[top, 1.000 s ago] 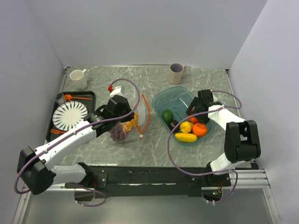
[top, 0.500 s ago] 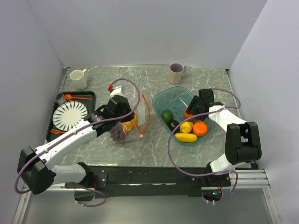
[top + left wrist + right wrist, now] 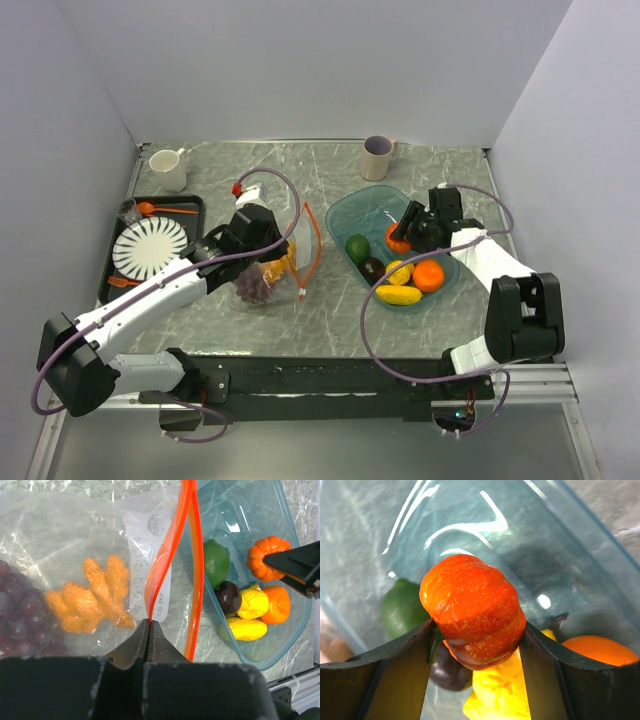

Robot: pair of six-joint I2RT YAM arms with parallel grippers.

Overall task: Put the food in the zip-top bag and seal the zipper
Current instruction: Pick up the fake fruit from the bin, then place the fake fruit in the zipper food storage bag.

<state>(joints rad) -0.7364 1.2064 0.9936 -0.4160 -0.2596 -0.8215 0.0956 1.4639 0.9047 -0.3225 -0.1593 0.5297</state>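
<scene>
The clear zip-top bag point(image 3: 262, 272) lies left of centre with purple grapes point(image 3: 17, 617) and an orange leaf-shaped piece point(image 3: 90, 602) inside. My left gripper point(image 3: 149, 622) is shut on the bag's orange-red zipper strip point(image 3: 172, 550), holding the mouth up. My right gripper point(image 3: 476, 642) is shut on a small orange pumpkin point(image 3: 472, 611) and holds it above the teal bowl point(image 3: 352, 206); the pumpkin also shows in the top view point(image 3: 397, 237). In the bowl lie a green lime point(image 3: 357, 247), a dark plum point(image 3: 372, 268), yellow pieces point(image 3: 398, 294) and an orange point(image 3: 429, 275).
A black tray point(image 3: 196, 205) at the left holds a striped white plate point(image 3: 148, 247) and orange cutlery point(image 3: 165, 209). A white mug point(image 3: 168, 168) stands at the back left and a grey cup point(image 3: 377, 157) at the back centre. Walls close in on both sides.
My right gripper has lifted the orange pumpkin out of the pile in the bowl and carried it up and left. The left arm and the bag have not moved.
</scene>
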